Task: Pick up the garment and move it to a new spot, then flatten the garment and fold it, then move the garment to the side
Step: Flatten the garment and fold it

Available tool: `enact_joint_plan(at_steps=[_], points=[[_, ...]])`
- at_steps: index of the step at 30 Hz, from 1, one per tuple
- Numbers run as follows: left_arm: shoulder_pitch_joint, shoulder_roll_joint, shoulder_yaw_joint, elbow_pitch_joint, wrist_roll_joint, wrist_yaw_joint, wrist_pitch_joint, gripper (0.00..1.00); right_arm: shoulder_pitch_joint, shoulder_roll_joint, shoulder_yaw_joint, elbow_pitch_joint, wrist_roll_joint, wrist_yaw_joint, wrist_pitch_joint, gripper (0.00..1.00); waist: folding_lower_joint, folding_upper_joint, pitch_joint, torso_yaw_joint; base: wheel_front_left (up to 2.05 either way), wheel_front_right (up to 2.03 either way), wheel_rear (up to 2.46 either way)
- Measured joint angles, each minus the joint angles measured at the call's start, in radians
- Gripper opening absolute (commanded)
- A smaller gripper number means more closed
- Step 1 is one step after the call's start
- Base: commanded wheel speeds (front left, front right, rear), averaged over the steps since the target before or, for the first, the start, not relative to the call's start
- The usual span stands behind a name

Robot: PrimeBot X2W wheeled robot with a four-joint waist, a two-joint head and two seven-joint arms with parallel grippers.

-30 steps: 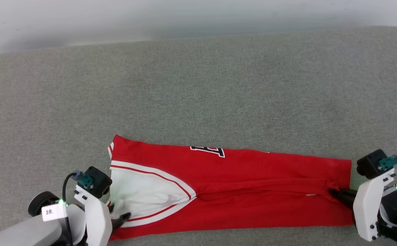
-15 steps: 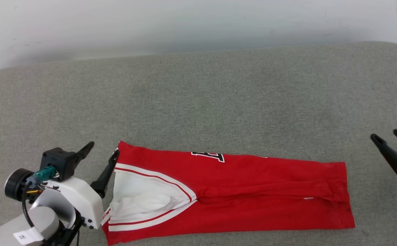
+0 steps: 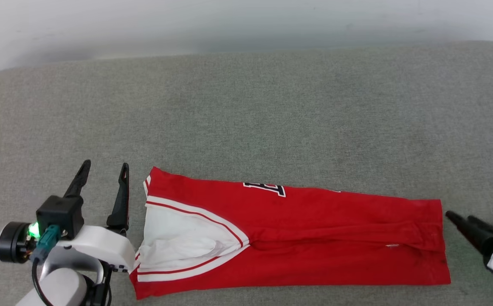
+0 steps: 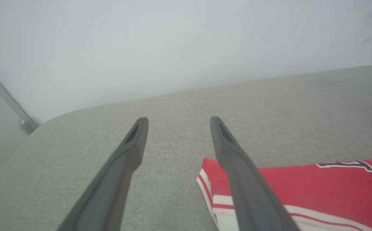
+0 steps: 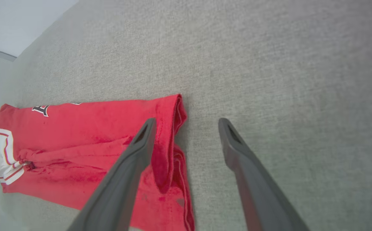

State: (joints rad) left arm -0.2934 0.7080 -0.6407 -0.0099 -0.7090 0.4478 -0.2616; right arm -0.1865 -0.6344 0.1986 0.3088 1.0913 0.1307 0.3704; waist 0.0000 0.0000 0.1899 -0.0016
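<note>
Red jersey fabric, one item: the garment (image 3: 314, 238), folded lengthwise into a long narrow band. It lies flat across the lower middle of the head view, tilted slightly down toward the right.
- Left end: white part (image 3: 182, 238) edged with red-and-white striped trim, its cloth a little rumpled.
- Upper edge: part of the black lettering (image 3: 264, 188) with a white outline, cut off by the fold.
- Right end: a straight hem, with a raised crease running along the band toward it.

Grey woven covering, one item: the desk (image 3: 271, 119), with rounded far corners, carrying the garment. A pale wall (image 3: 246, 21) runs along the top of the frame.

Left hand (image 3: 105, 165), lower left of the head view: dark fingers spread wide with nothing between them, pointing up the frame. It stands just beside the garment's white end, and a strip of bare desk shows between the inner finger and the cloth. In the left wrist view that finger overlaps the garment's corner.

Right hand (image 3: 460, 216), lower right of the head view: tips point toward the hem and stand just beside it. In the right wrist view its fingers are wide apart and empty, one over the hem edge and the other over bare desk. It does not touch the cloth.
</note>
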Motion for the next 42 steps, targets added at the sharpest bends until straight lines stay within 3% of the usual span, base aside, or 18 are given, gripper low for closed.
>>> enact_joint_plan(at_steps=[7,18,19,21,30,42], points=[[0.117,-0.136,0.193,0.008,0.154,-0.053,0.000,1.00,0.012,0.059,0.045,0.023,0.044,0.000,0.088,1.00,0.0000,0.0000,0.022,0.016,0.00,0.00,0.00],[0.199,-0.311,0.388,0.013,0.380,-0.156,-0.001,1.00,-0.005,0.091,0.137,0.028,0.065,0.000,0.133,1.00,0.0000,0.0000,0.031,0.032,0.00,0.00,0.00],[0.206,-0.329,0.402,0.012,0.394,-0.161,-0.001,1.00,-0.009,0.091,0.146,0.028,0.066,0.000,0.138,0.70,-0.0001,0.0000,0.031,0.033,0.00,0.00,0.00],[0.215,-0.360,0.425,0.012,0.429,-0.177,-0.001,1.00,-0.015,0.090,0.159,0.028,0.066,0.000,0.139,0.00,-0.0001,0.0000,0.029,0.035,0.00,0.00,0.00],[0.272,-0.471,0.532,-0.008,0.540,-0.222,-0.001,1.00,-0.017,0.060,0.187,0.012,0.080,0.000,0.117,0.00,0.0000,0.0000,-0.009,0.033,0.00,0.00,0.00],[0.352,-0.544,0.614,-0.028,0.624,-0.272,-0.001,1.00,0.011,-0.133,0.057,0.086,0.070,0.000,0.163,0.00,0.0000,0.0000,-0.067,0.021,0.00,0.00,0.00]])
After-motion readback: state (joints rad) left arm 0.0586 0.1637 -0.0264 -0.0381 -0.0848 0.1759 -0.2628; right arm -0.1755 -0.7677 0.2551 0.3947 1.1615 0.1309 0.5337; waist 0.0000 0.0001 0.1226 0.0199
